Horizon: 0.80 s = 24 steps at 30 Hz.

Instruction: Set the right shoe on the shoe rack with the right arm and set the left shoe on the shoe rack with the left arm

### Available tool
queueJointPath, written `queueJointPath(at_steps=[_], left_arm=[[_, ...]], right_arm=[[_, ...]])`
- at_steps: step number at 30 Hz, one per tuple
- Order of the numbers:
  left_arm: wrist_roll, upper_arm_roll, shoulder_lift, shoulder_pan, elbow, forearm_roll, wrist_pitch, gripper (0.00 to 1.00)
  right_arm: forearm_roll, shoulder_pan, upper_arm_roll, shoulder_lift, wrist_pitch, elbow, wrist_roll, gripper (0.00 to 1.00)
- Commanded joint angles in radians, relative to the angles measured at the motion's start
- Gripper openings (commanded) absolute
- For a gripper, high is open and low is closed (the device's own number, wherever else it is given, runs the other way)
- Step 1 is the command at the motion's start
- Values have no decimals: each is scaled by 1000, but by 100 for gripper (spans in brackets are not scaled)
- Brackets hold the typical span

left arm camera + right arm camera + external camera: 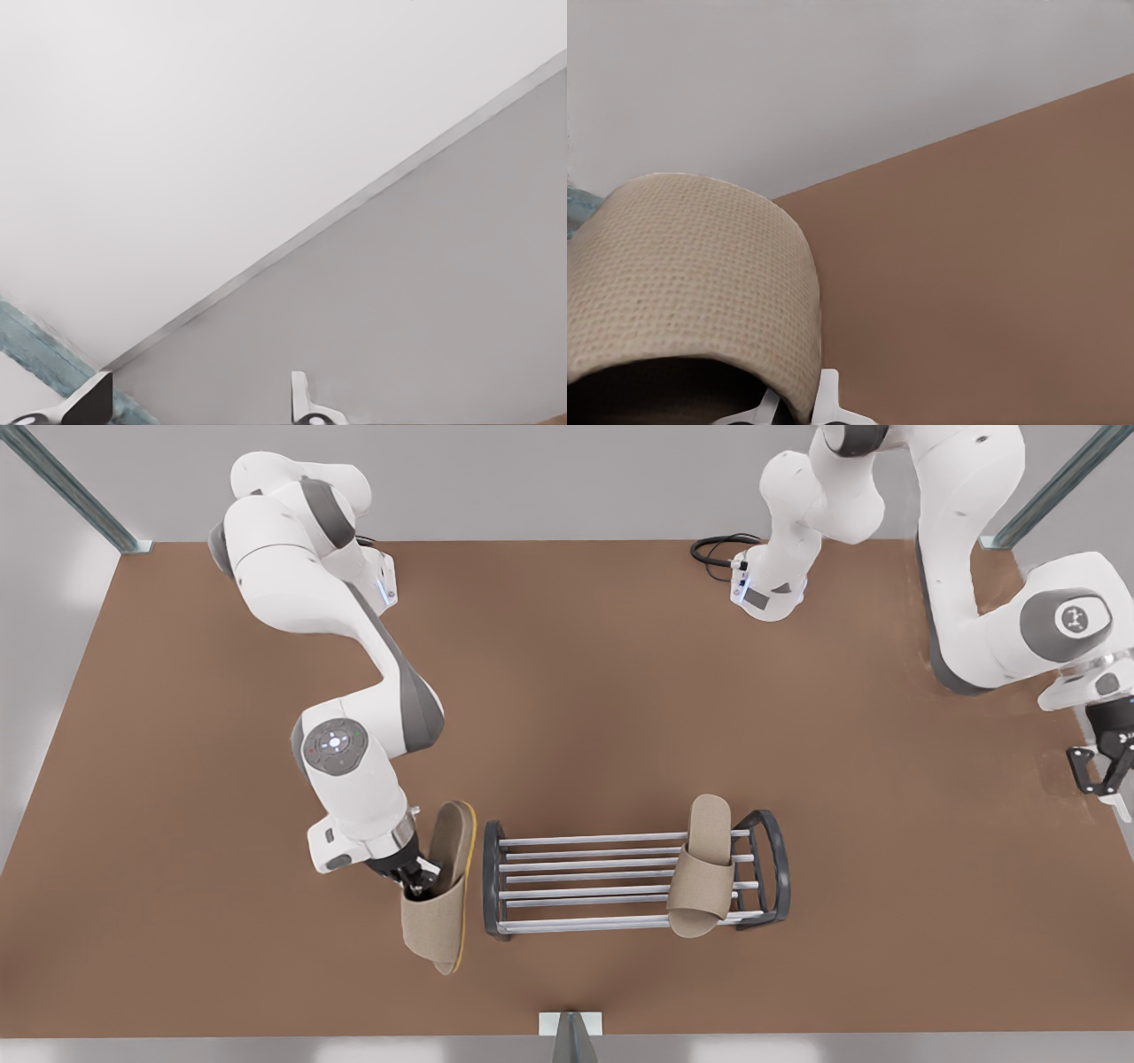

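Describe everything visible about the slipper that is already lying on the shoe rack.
The beige slipper is an open-toe slide of woven-looking fabric with a wide strap over a flat footbed. It lies sole-down across the silver bars of the shoe rack, near the end at the front view's right, beside the dark arched frame. Its toe overhangs the nearest bar. No gripper touches it.

We see a brown surface (pixel 602 691) bounded by pale grey walls (pixel 549 478). A coiled black cable (pixel 718 549) lies on it near the far edge. Teal-grey metal posts (pixel 71 487) stand at the far corners, and a small grey bracket (pixel 571 1032) sits at the near edge's middle.
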Motion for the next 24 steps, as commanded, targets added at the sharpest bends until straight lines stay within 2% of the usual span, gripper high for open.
queueJointPath(at_steps=[1, 2, 4, 5, 6, 7, 8, 9, 10, 12, 14, 19, 24], left_arm=[[-1623, 45, 59, 55, 258, 985, -1337, 100], [-1866, 46, 72, 42, 284, 1008, -1538, 100], [-1934, 52, 92, 43, 283, 1009, -1612, 100], [-1954, 11, 125, 78, 284, 1008, -1635, 100], [-2116, -482, 145, 417, 375, 1089, -1678, 100], [-2233, -830, 120, 533, 360, 1264, -1669, 100], [-2238, -933, 21, 540, 198, 1311, -1566, 100], [-2256, -943, -177, 500, -148, 1331, -1236, 100], [-2258, -940, -167, 490, -97, 1361, -1316, 100], [-2264, -943, -170, 497, -94, 1365, -1382, 100], [-2259, -946, -170, 490, -94, 1408, -1393, 100], [-2259, -945, -164, 491, -99, 1411, -1390, 100], [-2259, -945, -158, 490, -99, 1411, -1384, 100]], right_arm=[[-7, 3, 0, -6, 69, 1, 219, 21], [-9, 13, 0, -11, 69, 4, 216, 21], [-10, 33, -15, -11, 57, 51, 210, 21], [-12, 33, -15, -20, 50, 51, 210, 21], [-12, 39, -13, -28, 47, 51, 210, 21], [-12, 56, -15, -28, 44, 51, 210, 21], [-13, 62, -15, -30, 46, 51, 211, 21], [-13, 74, -15, -30, 47, 53, 210, 21], [-13, 83, -21, -25, 76, 53, 210, 21], [-13, 105, -36, -16, 141, 53, 205, 21], [-13, 171, -96, -10, 211, 53, 202, 21], [-12, 255, -142, 3, 412, 48, 215, 21], [-10, 303, -145, 85, 422, 48, 216, 21]])
